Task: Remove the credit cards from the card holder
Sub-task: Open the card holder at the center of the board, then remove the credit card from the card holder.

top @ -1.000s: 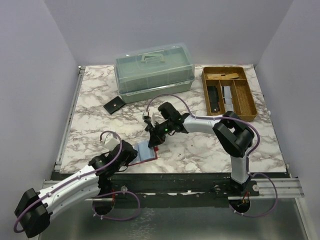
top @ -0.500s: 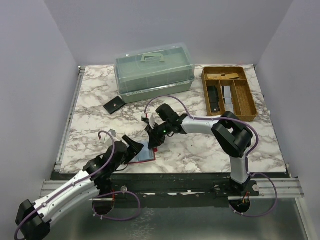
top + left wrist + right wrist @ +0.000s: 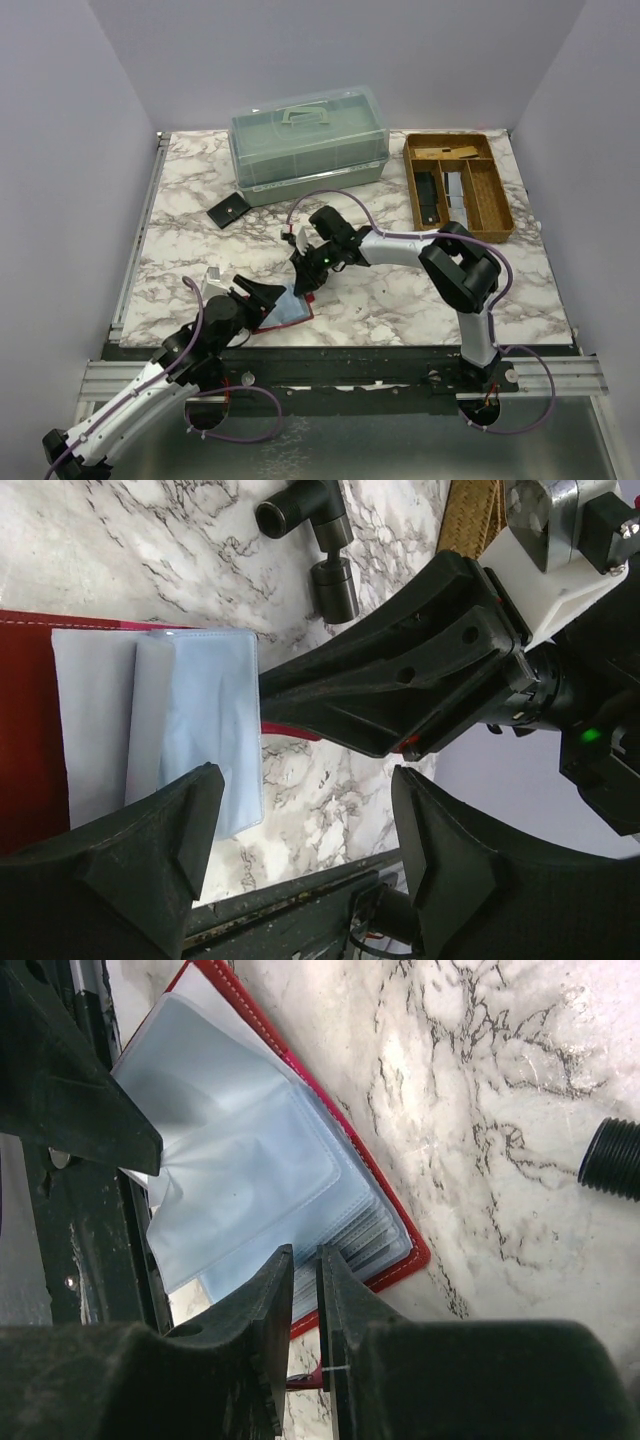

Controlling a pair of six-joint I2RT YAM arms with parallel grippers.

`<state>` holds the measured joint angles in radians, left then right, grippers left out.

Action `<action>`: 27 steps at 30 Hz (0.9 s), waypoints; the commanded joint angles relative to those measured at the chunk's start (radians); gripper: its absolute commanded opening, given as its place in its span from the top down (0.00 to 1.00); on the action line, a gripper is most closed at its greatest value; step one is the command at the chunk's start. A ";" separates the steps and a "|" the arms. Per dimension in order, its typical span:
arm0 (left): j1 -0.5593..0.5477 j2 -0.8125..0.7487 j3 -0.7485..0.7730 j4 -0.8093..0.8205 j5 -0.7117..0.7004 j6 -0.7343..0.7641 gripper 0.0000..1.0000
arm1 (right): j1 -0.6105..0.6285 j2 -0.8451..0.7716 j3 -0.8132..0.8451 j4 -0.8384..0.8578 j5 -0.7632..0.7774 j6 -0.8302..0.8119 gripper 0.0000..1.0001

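Observation:
The card holder [image 3: 292, 308] lies open near the table's front edge, a red cover [image 3: 400, 1228] with pale blue plastic sleeves [image 3: 245, 1165] fanned out over it. I cannot tell the credit cards apart from the sleeves. My right gripper [image 3: 305, 1260] is down on the holder's far edge, its jaws closed to a thin slit over the sleeve stack with a bit of red cover showing between them. My left gripper [image 3: 300, 850] hangs just off the holder's near corner, jaws wide open and nothing between them. The top sleeve [image 3: 200, 730] curls up towards it.
At the back stands a green box with a clear lid [image 3: 308, 145]. A wooden tray [image 3: 495, 205] holding dark and pale items sits at the back right. A small black wallet [image 3: 229, 211] lies left of centre. The table's front rail [image 3: 340, 352] runs right beside the holder.
My left gripper has opened and risen, off the card holder. My right gripper stays at the holder's far edge.

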<state>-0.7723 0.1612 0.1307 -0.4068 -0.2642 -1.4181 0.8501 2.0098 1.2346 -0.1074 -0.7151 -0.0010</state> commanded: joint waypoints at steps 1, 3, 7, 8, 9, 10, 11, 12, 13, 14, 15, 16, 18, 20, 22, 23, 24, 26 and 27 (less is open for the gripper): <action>0.005 -0.046 0.005 -0.055 0.033 -0.036 0.23 | 0.013 0.058 0.018 -0.037 0.073 -0.002 0.77; 0.005 -0.041 0.034 -0.104 0.012 -0.025 0.15 | 0.014 0.066 0.023 -0.045 0.088 -0.003 0.77; 0.005 0.007 0.098 -0.202 -0.032 -0.010 0.06 | 0.015 0.077 0.033 -0.056 0.104 -0.009 0.77; 0.004 0.027 0.109 -0.219 -0.038 -0.012 0.05 | 0.015 0.080 0.035 -0.058 0.106 -0.010 0.77; 0.005 0.051 0.118 -0.232 -0.039 -0.020 0.04 | 0.016 0.081 0.035 -0.060 0.108 -0.011 0.77; 0.005 0.079 0.125 -0.239 -0.040 -0.024 0.03 | 0.017 0.082 0.038 -0.061 0.110 -0.012 0.77; 0.005 0.109 0.131 -0.241 -0.036 -0.028 0.03 | 0.018 0.086 0.040 -0.066 0.112 -0.013 0.77; 0.005 0.142 0.135 -0.240 -0.032 -0.028 0.03 | 0.019 0.088 0.041 -0.069 0.114 -0.016 0.77; 0.005 0.172 0.140 -0.239 -0.029 -0.028 0.02 | 0.021 0.092 0.044 -0.072 0.116 -0.017 0.77; 0.005 0.196 0.145 -0.235 -0.029 -0.025 0.02 | 0.023 0.097 0.046 -0.076 0.120 -0.020 0.77; 0.004 0.214 0.151 -0.233 -0.029 -0.017 0.02 | 0.025 0.100 0.049 -0.080 0.124 -0.022 0.77; 0.005 0.221 0.162 -0.235 -0.034 -0.010 0.02 | 0.026 0.106 0.052 -0.084 0.130 -0.025 0.77; 0.005 0.210 0.188 -0.256 -0.054 0.014 0.02 | 0.027 0.112 0.056 -0.092 0.144 -0.032 0.78; 0.005 0.178 0.212 -0.276 -0.077 0.054 0.02 | 0.027 0.116 0.061 -0.099 0.153 -0.036 0.78; 0.005 0.132 0.219 -0.278 -0.076 0.081 0.03 | 0.028 0.116 0.062 -0.100 0.155 -0.037 0.78; 0.005 0.109 0.218 -0.284 -0.078 0.089 0.05 | 0.029 0.115 0.063 -0.101 0.152 -0.037 0.78; 0.005 0.095 0.218 -0.299 -0.086 0.088 0.06 | 0.030 0.114 0.065 -0.102 0.146 -0.037 0.78; 0.004 0.091 0.214 -0.309 -0.094 0.074 0.10 | 0.035 0.107 0.068 -0.103 0.138 -0.037 0.78; 0.004 0.101 0.218 -0.317 -0.101 0.069 0.14 | 0.038 0.103 0.068 -0.103 0.134 -0.039 0.77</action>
<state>-0.7723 0.2649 0.3332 -0.6636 -0.3187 -1.3708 0.8650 2.0541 1.3087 -0.1539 -0.6838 -0.0010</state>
